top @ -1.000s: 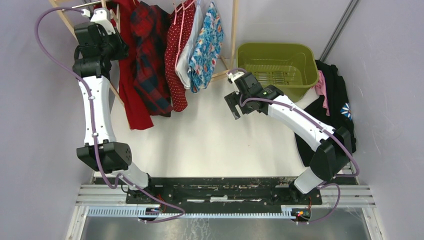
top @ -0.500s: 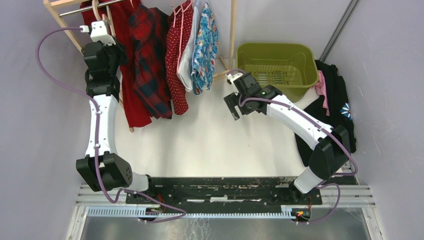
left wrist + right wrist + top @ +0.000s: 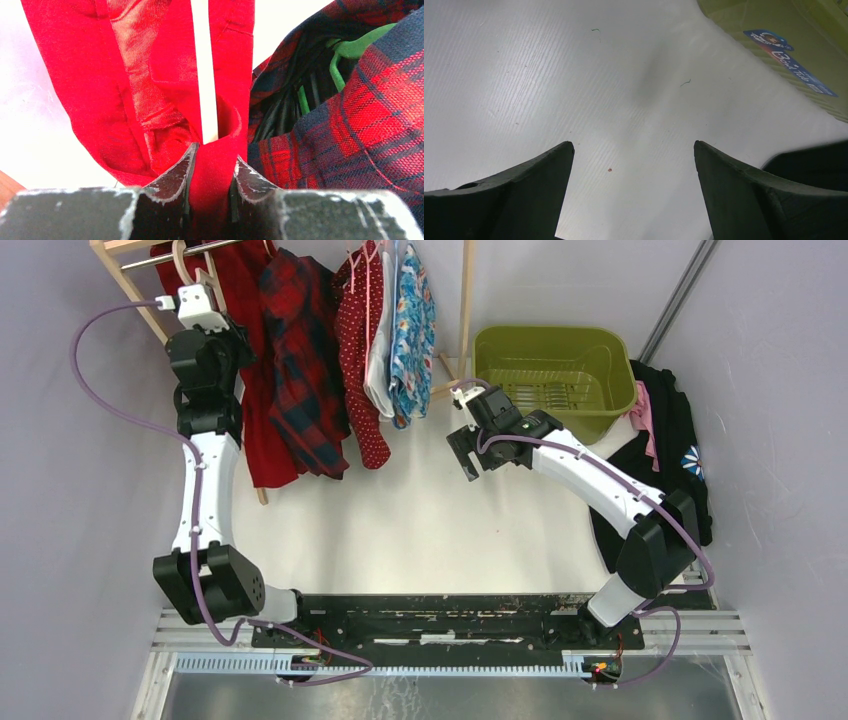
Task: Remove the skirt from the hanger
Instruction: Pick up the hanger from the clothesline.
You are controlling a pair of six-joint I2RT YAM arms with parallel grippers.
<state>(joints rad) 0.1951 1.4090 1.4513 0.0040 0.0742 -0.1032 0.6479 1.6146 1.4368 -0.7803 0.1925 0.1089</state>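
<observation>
The right gripper (image 3: 634, 150) hovers wide open above the white tabletop (image 3: 574, 75), well apart from the garments. Farther out, the left gripper (image 3: 210, 165) pinches a fold of the long red cloth skirt (image 3: 135, 85), just beside the end of a slim white hanger bar (image 3: 202, 70). The skirt hangs lengthwise from the wooden clothes rack (image 3: 465, 310), directly ahead of the left arm, which is the nearer one.
</observation>
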